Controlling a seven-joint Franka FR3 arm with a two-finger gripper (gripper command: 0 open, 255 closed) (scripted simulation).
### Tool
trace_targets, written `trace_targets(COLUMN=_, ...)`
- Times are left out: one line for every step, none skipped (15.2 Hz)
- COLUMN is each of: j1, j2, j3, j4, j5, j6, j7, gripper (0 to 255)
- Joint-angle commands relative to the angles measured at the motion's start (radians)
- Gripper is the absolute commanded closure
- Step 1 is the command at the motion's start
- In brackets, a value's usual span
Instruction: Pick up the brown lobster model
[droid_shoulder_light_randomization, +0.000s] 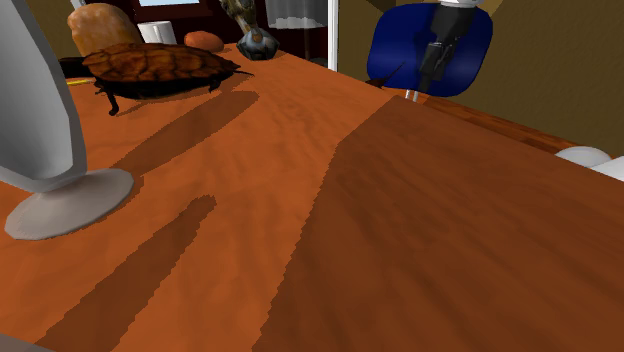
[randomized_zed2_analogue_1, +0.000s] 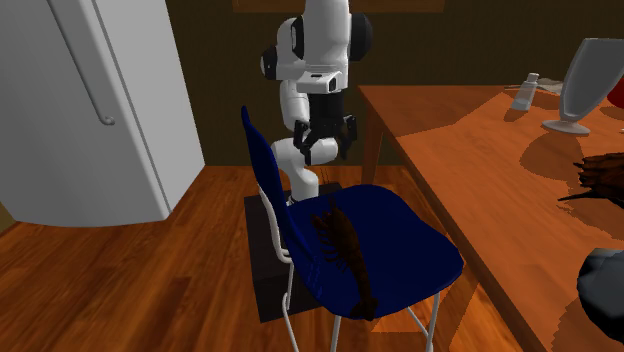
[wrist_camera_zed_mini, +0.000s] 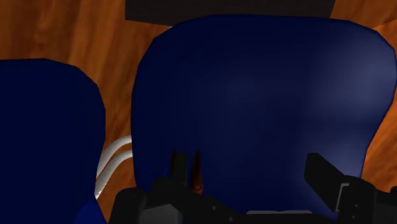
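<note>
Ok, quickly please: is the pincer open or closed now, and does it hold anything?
Pincer: open, holding nothing. It hangs above the blue chair, where the brown lobster lies.

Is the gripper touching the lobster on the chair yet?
Apart. The second exterior view shows the gripper up in the air above the blue chair seat, with bare seat showing between it and the brown lobster lying there.

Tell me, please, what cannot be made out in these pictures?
- Lobster: wrist view, mostly hidden behind the tool; a reddish tip shows.
- Brown shelled model: second exterior view, cut off by the right edge.
- Dark object: same view, cut by the corner; unidentifiable.
</note>
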Motion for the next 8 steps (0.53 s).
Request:
trace_targets(j1=0.000, j2=0.000, j3=0.000, j4=0.000, j5=0.000, j6=0.000, j7=0.000, gripper=0)
trace_targets(j1=0.003, j2=0.049, j3=-0.007, j4=0.031, j5=-0.003, j6=0.007, j7=-0.013, gripper=0)
trace_targets(j1=0.006, j2=0.098, j3=-0.014, j4=0.063, j5=-0.006, j6=0.013, j7=-0.026, gripper=0)
trace_targets(j1=0.009, j2=0.147, j3=-0.020, j4=0.096, j5=-0.008, j6=0.017, j7=-0.039, gripper=0)
trace_targets(j1=0.012, j2=0.195, j3=-0.027, j4=0.131, j5=-0.010, j6=0.020, j7=-0.052, gripper=0)
trace_targets(j1=0.015, j2=0.244, j3=-0.033, j4=0.167, j5=-0.011, j6=0.021, j7=-0.065, gripper=0)
trace_targets(j1=0.018, j2=0.292, j3=-0.039, j4=0.204, j5=-0.011, j6=0.021, j7=-0.078, gripper=0)
trace_targets(j1=0.020, j2=0.340, j3=-0.044, j4=0.242, j5=-0.011, j6=0.019, j7=-0.091, gripper=0)
